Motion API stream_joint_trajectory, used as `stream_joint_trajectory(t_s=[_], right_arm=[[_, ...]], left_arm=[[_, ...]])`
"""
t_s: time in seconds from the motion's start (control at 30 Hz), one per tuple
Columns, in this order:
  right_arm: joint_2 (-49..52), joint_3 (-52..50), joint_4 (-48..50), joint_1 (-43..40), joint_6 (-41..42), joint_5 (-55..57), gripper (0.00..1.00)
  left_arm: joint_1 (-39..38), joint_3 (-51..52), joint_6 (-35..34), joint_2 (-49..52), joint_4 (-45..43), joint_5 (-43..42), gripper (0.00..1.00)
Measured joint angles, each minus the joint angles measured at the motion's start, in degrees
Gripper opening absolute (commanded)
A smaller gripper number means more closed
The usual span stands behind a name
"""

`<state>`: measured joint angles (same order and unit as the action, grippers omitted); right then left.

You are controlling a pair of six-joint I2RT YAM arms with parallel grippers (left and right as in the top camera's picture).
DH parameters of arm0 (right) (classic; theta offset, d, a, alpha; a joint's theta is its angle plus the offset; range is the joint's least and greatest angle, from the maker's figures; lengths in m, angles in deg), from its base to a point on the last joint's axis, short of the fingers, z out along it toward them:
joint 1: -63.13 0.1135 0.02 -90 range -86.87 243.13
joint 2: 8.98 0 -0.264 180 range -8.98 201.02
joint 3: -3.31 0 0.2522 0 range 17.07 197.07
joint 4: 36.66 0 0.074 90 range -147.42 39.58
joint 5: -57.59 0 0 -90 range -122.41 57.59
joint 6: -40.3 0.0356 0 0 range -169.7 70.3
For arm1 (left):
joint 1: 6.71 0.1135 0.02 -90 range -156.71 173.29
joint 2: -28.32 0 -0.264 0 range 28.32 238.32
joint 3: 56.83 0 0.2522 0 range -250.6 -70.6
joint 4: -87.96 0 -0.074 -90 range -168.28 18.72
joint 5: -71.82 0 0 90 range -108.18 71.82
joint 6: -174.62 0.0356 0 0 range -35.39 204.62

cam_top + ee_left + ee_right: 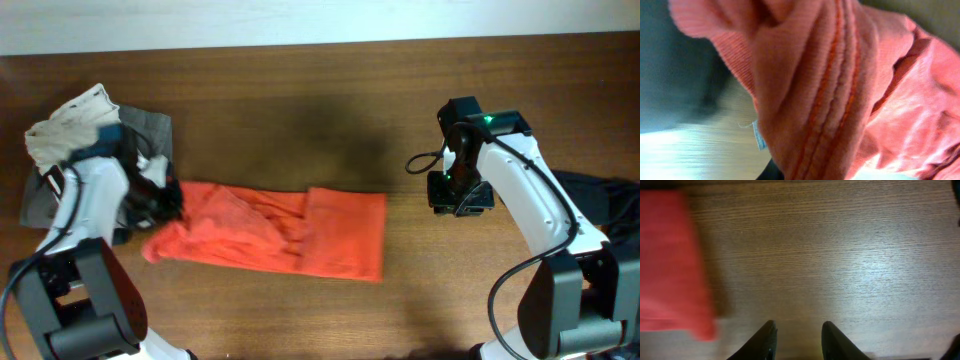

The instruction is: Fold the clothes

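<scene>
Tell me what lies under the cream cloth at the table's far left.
A grey garment shows beneath the cream cloth, sticking out at its right and lower left. The rest is covered by the cloth and the left arm.

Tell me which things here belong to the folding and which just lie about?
In the job: orange garment, left pincer at its bunched end, open right pincer nearby.
Lying about: cream cloth, grey cloth, dark cloth at the right edge.
</scene>
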<state>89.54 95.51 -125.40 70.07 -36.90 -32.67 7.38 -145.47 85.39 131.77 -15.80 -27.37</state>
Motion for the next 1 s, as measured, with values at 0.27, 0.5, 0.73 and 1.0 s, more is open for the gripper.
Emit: stream_joint_trajectory(t_s=[0.27,0.5,0.73,1.0], right_arm=[[0.00,0.00,-0.04,0.00,-0.02,1.88,0.34],[0.00,0.00,-0.90,-2.34,-0.17,2.43,0.34],[0.00,0.00,-2.27,-6.84,-0.22,2.78,0.34],[0.00,0.00,-2.82,-7.89,-1.42,2.82,0.34]], left_arm=[[-1.97,-15.04,-0.63,-0.52,8.66,4.02,0.09],[-17.81,-15.58,-0.66,-0.92,12.87,3.04,0.09],[-34.75,-15.58,-1.70,-0.92,12.70,1.88,0.11],[-46.86,-13.97,-2.99,0.24,12.76,2.47,0.11]])
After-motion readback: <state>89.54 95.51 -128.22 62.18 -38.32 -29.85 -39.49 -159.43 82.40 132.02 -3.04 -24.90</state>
